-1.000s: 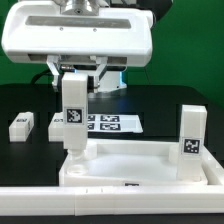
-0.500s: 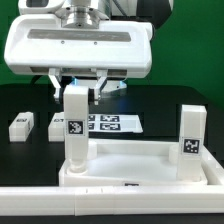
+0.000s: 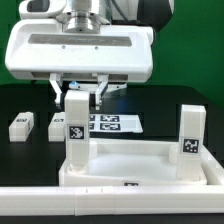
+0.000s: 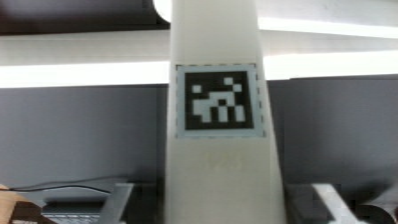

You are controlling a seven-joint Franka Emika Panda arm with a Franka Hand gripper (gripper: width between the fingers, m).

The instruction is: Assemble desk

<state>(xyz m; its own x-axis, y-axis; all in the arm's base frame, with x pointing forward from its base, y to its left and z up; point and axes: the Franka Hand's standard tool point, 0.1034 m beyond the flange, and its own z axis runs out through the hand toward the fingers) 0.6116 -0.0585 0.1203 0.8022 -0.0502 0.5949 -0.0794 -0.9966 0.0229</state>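
Desk leg [image 3: 75,125], upright in the tabletop [image 3: 130,160] corner, looks light, stiff, slick plastic; grip its top squarely. Fingers [image 3: 57,92] straddle it, closed, clamping.

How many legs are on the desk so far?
Done: one small white block leg stands upright in the white plastic tray-like tabletop's corner. In hand: the tool straddles a second upright leg at another corner. Left: two more legs lie on the black table.

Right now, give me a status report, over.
Gripper closed on one leg's top. That leg upright in tabletop corner. Nothing blocking it.
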